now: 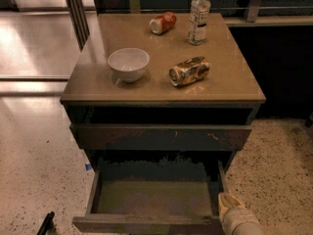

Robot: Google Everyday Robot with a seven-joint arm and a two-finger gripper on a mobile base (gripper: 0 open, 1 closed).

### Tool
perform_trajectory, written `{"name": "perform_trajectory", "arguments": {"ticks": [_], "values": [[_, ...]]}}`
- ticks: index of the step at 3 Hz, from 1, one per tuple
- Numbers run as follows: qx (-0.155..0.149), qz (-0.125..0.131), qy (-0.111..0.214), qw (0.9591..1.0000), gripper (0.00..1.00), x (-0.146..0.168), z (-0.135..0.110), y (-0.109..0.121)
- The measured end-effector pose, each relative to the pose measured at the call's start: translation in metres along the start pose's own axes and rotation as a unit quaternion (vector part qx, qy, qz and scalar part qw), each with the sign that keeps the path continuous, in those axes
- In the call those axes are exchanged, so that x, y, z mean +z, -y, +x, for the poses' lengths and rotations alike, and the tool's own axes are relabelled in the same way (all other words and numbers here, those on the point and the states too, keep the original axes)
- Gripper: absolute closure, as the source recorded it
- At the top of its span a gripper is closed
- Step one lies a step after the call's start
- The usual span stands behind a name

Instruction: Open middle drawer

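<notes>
The middle drawer [146, 224] stands pulled out towards the camera at the bottom of the view. Its dark-brown front runs along the bottom edge, and its shallow greenish-brown tray [154, 197] lies open and bare behind it. My gripper [230, 208], pale cream, is at the drawer's right front corner, at the right end of the front. Its arm leaves the view at the bottom right. The drawer front above [161, 137], with pale scratches near its right, is closed.
On the cabinet top [230, 82] sit a white bowl [128, 62], a gold can on its side [189, 71], a red can on its side [163, 22] and a clear bottle [199, 16]. Speckled floor lies on both sides. A dark object [46, 224] lies at the lower left.
</notes>
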State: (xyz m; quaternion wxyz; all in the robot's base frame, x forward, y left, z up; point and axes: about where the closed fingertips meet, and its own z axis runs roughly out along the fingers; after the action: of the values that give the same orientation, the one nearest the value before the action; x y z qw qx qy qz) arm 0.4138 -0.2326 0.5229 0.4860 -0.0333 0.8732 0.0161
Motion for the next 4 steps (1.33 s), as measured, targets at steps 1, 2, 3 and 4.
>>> {"name": "perform_trajectory", "arguments": {"ticks": [1,2,3,4], "values": [[0.000,0.000,-0.001,1.0000,0.81,0.0001,0.0010,0.0003],[0.000,0.000,-0.001,1.0000,0.58,0.0001,0.0010,0.0003],[0.000,0.000,-0.001,1.0000,0.35,0.0001,0.0010,0.0003],[0.000,0.000,-0.001,1.0000,0.12,0.0001,0.0010,0.0003]]}}
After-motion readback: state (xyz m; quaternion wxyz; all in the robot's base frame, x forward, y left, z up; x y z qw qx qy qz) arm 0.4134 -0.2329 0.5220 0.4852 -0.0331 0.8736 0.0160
